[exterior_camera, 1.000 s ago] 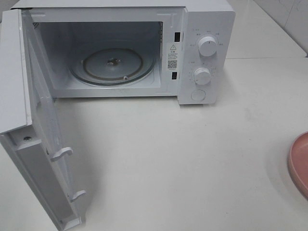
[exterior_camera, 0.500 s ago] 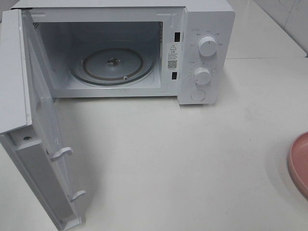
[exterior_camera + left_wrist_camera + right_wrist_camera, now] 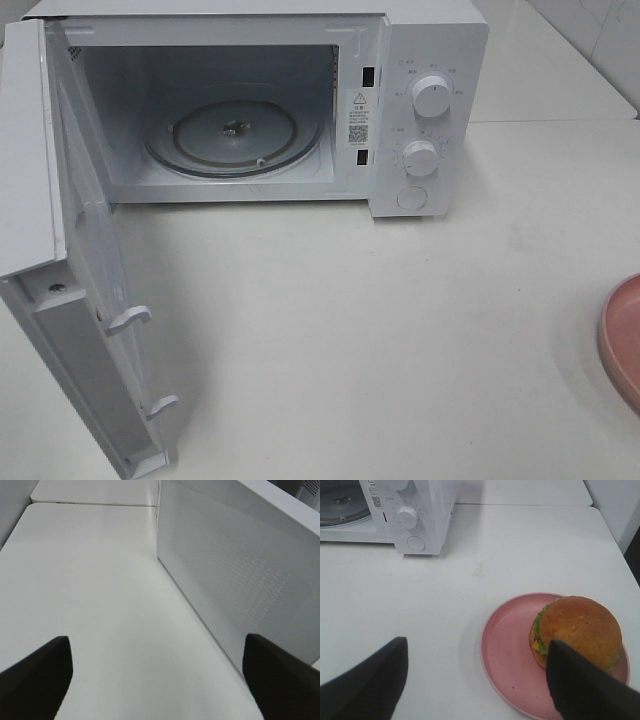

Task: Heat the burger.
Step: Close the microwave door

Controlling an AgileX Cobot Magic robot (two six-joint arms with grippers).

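Observation:
The burger, golden-brown bun with green lettuce at its edge, sits on a round pink plate in the right wrist view. My right gripper is open above the table, its dark fingers either side of the plate's near part, one finger overlapping the burger's edge. The white microwave stands at the back with its door swung open and an empty glass turntable inside. My left gripper is open over bare table beside the microwave's outer wall. Neither gripper shows in the exterior view.
The pink plate's rim shows at the right edge of the exterior view; the burger is out of that view. Two dials and a button are on the microwave's right panel. The open door juts toward the front left. A tiled wall is at back right.

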